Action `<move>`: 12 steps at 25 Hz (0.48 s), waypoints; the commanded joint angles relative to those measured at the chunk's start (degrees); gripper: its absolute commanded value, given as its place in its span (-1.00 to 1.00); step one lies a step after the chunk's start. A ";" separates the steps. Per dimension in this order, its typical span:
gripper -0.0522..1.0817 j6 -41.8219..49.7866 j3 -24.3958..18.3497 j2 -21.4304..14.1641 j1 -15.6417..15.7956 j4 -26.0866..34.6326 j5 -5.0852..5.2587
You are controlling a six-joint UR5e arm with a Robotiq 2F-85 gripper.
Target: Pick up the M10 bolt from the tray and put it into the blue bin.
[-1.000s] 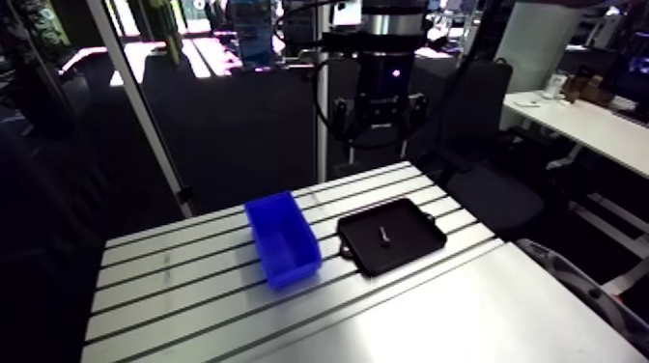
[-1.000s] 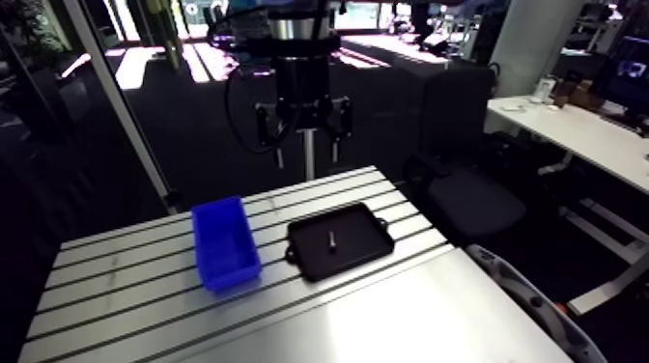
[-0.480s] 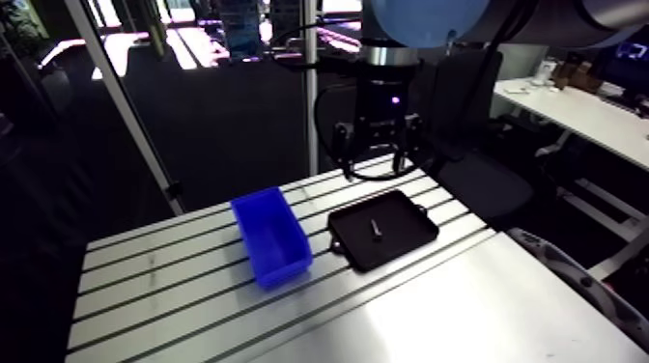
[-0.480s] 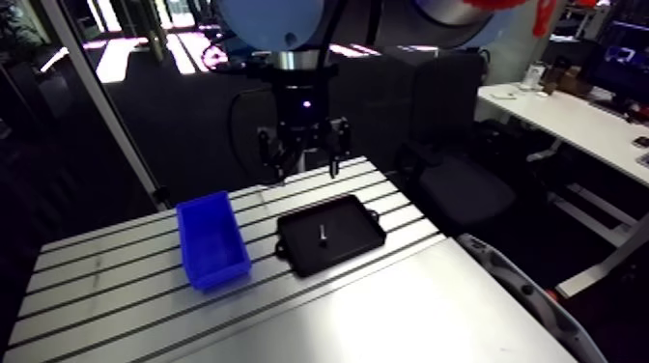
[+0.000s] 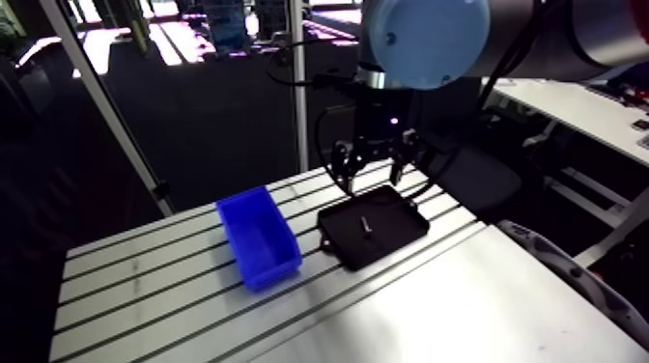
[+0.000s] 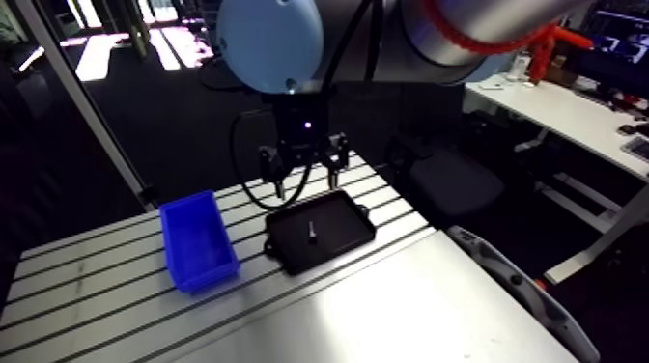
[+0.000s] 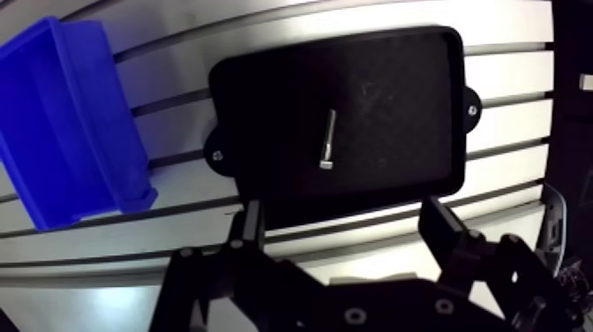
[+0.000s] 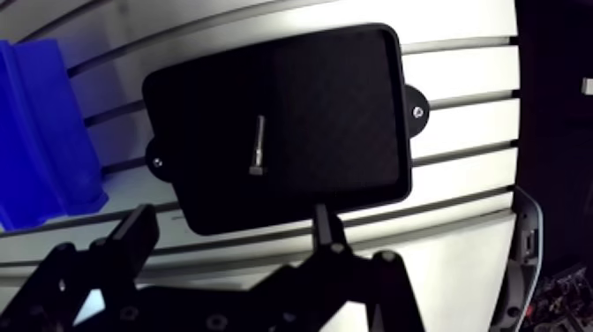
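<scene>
Risk: open, empty fingers hang above tray & thin M10 bolt, lying flat, may roll away when they close.

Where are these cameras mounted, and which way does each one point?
Arm view: rides on the arm's upper link and looks down across the table; the wrist and open gripper hang from above.
Wrist view: sits on the wrist and looks down past the gripper's two fingers at the tray.
Shared: both show the bolt lying in the tray, with the blue bin beside it.
</scene>
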 commanded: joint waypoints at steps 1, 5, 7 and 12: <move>-0.81 0.15 1.60 1.47 -0.31 -2.53 0.23; -0.81 0.41 2.48 2.79 -0.31 -4.55 0.31; -0.76 0.67 2.65 3.49 -0.40 -6.13 0.40; -0.49 3.31 3.88 3.93 -0.75 -8.07 0.49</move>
